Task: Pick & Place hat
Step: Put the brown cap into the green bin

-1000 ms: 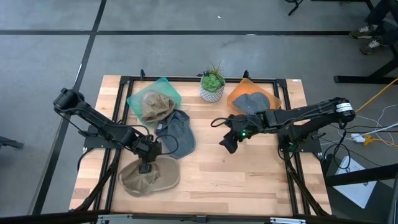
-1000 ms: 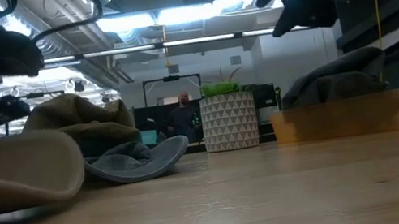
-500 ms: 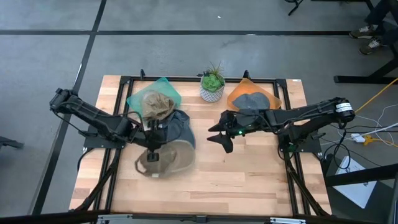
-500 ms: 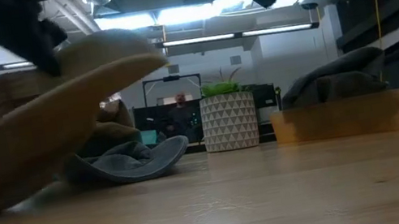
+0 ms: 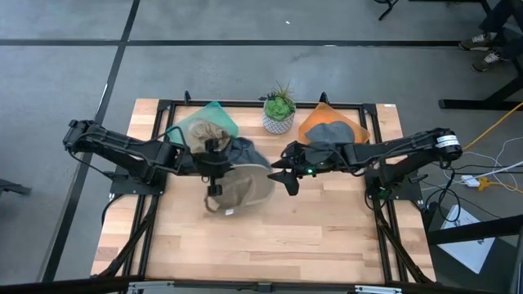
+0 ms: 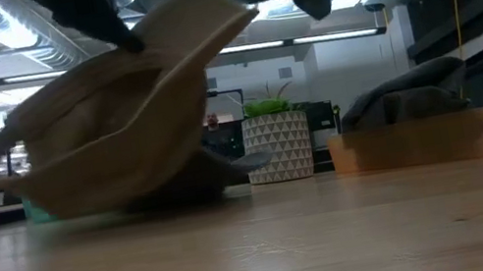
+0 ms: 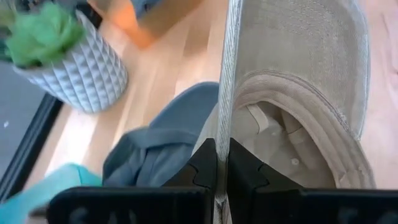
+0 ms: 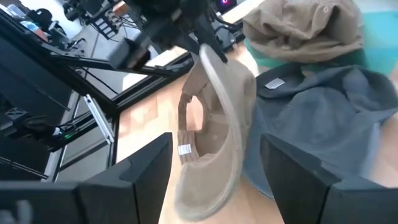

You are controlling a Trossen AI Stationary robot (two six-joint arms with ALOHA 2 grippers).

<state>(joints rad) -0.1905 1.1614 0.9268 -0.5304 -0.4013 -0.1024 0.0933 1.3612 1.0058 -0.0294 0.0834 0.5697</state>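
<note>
Gripping the tan hat (image 5: 243,186) by its brim, our left gripper (image 5: 214,167) faces our open right gripper (image 5: 283,174), just beside the hat.

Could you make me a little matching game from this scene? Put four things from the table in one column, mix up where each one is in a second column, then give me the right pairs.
Things:
1. tan hat
2. potted plant
3. grey hat
4. crumpled khaki hat

Places:
A. lying in the orange tray
B. lying in the teal tray
C. pinched by its brim in the left gripper, lifted over the table
D. standing between the two trays at the table's far edge

Pairs: 1-C, 2-D, 3-A, 4-B
</note>
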